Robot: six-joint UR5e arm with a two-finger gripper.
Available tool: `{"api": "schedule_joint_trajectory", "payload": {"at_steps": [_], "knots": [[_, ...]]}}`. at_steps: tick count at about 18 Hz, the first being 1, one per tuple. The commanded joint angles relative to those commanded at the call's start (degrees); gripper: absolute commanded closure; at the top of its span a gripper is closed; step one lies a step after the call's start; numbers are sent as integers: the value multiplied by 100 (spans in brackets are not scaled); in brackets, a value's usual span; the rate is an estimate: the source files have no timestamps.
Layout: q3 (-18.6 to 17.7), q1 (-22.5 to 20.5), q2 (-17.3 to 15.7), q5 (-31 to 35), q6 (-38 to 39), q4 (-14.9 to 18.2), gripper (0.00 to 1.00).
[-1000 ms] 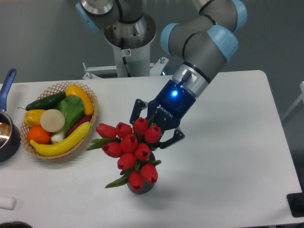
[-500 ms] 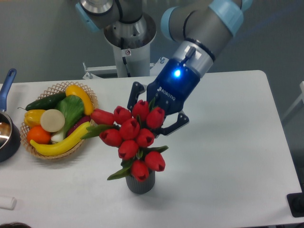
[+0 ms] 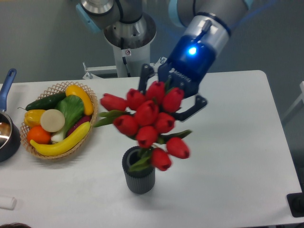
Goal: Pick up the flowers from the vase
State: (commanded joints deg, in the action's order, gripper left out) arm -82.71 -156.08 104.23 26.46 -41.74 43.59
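overhead, tool (image 3: 167,100) pinching the flowers (image 3: 147,121), fingers mostly hidden behind the buds. bunch tilted, raised above the vase (image 3: 138,170); lowest bud and a leaf overlap the rim, stem ends hidden. vase upright on the table (image 3: 228,152). wicker basket (image 3: 59,88) of produce to the left.

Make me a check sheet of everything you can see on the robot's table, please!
Surface: white table, a dark thing at its right front corner.
Job's things: red flowers raised above the dark ribbed vase; the lowest leaves are at the vase mouth.
Clutter: wicker basket of fruit and vegetables; pot with a blue handle; small white object at the front left edge.
Grippers: gripper behind the bunch, shut on it.
Cables: nothing seen.
Surroundings: grey wall, robot base behind the table.
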Motion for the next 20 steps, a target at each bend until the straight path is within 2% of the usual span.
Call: {"api": "schedule_joint_trajectory", "payload": {"at_steps": [3,6,11,13,20], "knots": [[123,-124,307,9,-421,0,56],[71,-466,413,0,-571,0,56],[53,-669,694,9,-1045,0,56],[-52,-739,695,9,-1248,0,56],[-61,-871,748,9,-1398,-9,56]]}}
